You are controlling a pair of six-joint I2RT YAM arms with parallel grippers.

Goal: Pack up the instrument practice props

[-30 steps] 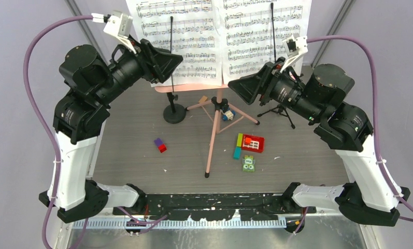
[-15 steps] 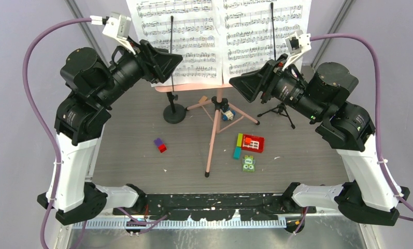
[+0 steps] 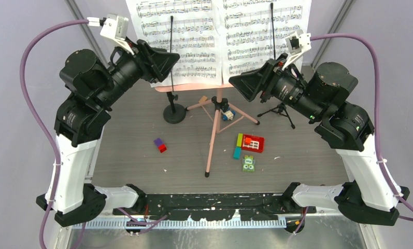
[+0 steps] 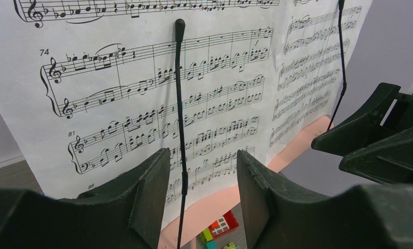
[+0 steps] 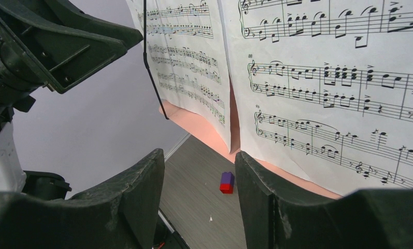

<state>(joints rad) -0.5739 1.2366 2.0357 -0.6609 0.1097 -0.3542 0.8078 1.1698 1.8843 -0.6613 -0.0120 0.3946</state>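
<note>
Here left hand and right hand gape empty; black page holders front note sheets.

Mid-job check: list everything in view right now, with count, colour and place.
sheets: two, white with printed notes, side by side on the stand, far centre
stand: one, pink, tripod legs, table centre
mic supports: two, black; the round-based one left of the stand, the tripod one to its right
car: one, blue, by the stand's legs
bricks: several; red, green and teal cluster right of the pole, purple-red pair to its left, tan one near the legs
table: one, grey
left hand: black, open, raised by the left sheet
right hand: black, open, raised by the right sheet
</note>
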